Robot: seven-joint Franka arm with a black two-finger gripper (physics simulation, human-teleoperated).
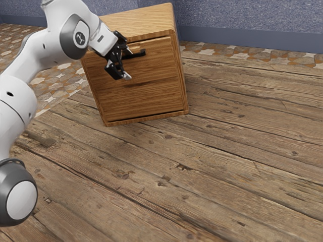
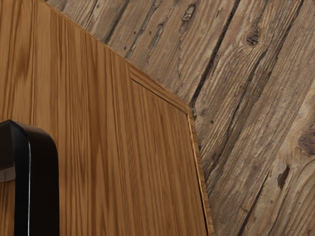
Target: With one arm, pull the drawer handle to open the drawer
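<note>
The gripper (image 1: 120,73) is seen hard against the front of the upper drawer (image 1: 156,60) of a wooden cabinet (image 1: 151,20), carried there by the arm (image 1: 30,55) from the exterior view's left and angled downward along the wood. The black handle (image 1: 137,52) is mounted high on that drawer front, and the gripper sits at its end toward the exterior view's left, with the bar running out past it to the right. In the wrist view the handle's rounded black corner is seen very close under the hand, with the drawer's grain behind it and the plank floor (image 1: 227,151) beyond the cabinet's edge. Whether the gripper is spread or closed cannot be told, nor whether the handle is actually held. The upper drawer appears level with the cabinet's face and with the 1 lower drawer (image 1: 146,98) beneath it, so no opening can be made out. The step in hand is judged to be the taking of the handle, with the pull itself not yet shown. For the next move, a firm hold on the bar would be needed first. The pull would then be made straight out from the cabinet's face, since a slanted pull could let the bar slip free or drag the cabinet across the floor.
</note>
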